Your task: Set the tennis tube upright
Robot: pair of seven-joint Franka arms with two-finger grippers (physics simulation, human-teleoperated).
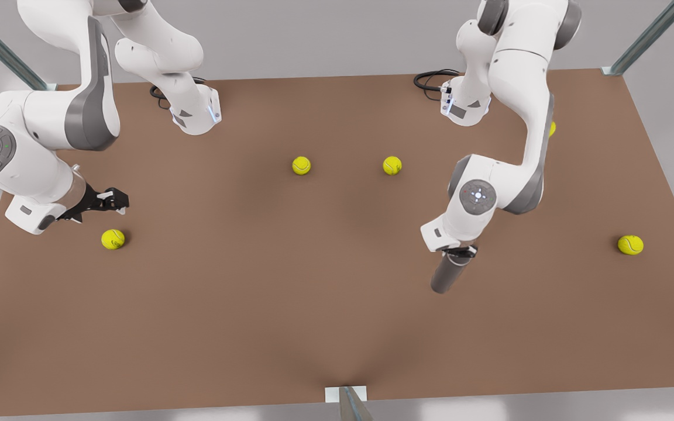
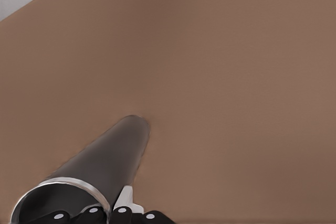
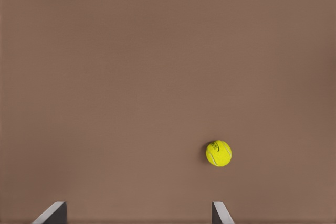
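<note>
Left gripper [image 1: 458, 252] pinches the tennis tube [image 1: 447, 275] by its silvery rim [image 2: 60, 188] (base on the table [image 1: 313, 304]); releasing while tilted risks toppling. Right gripper [image 1: 112, 200] waits, fingers wide, near a tennis ball [image 1: 113, 239].

Tennis balls [image 1: 301, 165] on brown table [image 1: 255, 304]
</note>
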